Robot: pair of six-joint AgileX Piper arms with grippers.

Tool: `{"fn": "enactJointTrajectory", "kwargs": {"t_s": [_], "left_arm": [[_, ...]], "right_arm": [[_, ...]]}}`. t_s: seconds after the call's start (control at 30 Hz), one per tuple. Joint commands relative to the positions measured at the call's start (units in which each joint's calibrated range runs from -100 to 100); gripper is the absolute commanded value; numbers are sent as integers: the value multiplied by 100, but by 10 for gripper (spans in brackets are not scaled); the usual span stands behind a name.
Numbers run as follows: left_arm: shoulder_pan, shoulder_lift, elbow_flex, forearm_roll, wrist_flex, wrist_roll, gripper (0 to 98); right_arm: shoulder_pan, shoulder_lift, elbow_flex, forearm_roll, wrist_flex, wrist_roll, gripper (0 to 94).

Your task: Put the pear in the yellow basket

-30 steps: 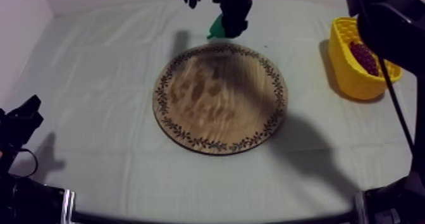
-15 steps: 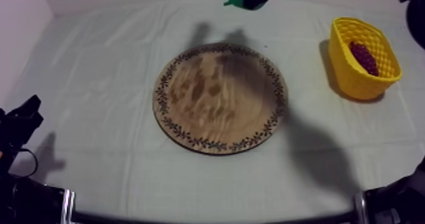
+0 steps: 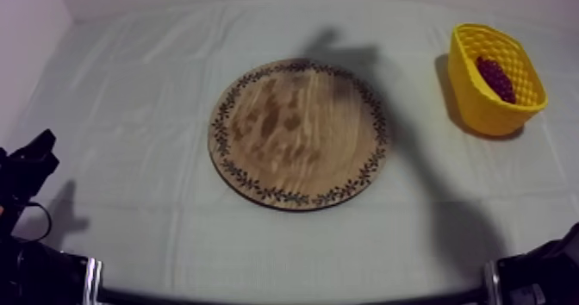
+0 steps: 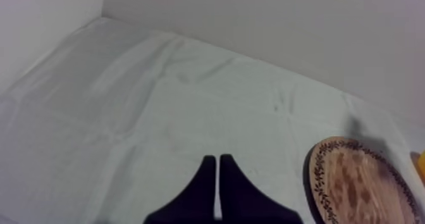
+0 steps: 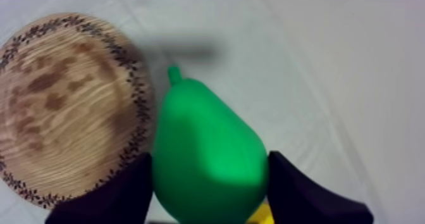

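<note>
**Pear aloft in the right gripper, off the board.**
The pear (image 5: 205, 157), stem end pointing away from the palm, is clamped between the fingers of the right gripper (image 5: 212, 185) beside the wooden board (image 5: 63, 106). The yellow basket (image 3: 482, 102), which holds grapes (image 3: 495, 77), lies on that arm's side. The left gripper (image 4: 218, 182) rests pressed closed on nothing.

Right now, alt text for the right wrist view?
The right gripper is shut on a green pear, one black finger on each side, stem end away from the fingers. It is held clear of the grey-white cloth, and the round wooden board with its patterned rim lies bare beside it.
</note>
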Motion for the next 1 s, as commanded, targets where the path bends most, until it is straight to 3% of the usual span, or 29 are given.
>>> {"fn": "enactJointTrajectory", "kwargs": {"t_s": [0.0, 0.53, 0.97], "left_arm": [[0, 0, 0, -1, -1, 1, 1], [0, 0, 0, -1, -1, 1, 1], [0, 0, 0, -1, -1, 1, 1]], "right_arm": [[94, -155, 119, 20, -100, -109, 441], [1034, -941, 1215, 186, -1027, -807, 441], [1642, -1213, 2614, 563, -1778, -1536, 437]]}}
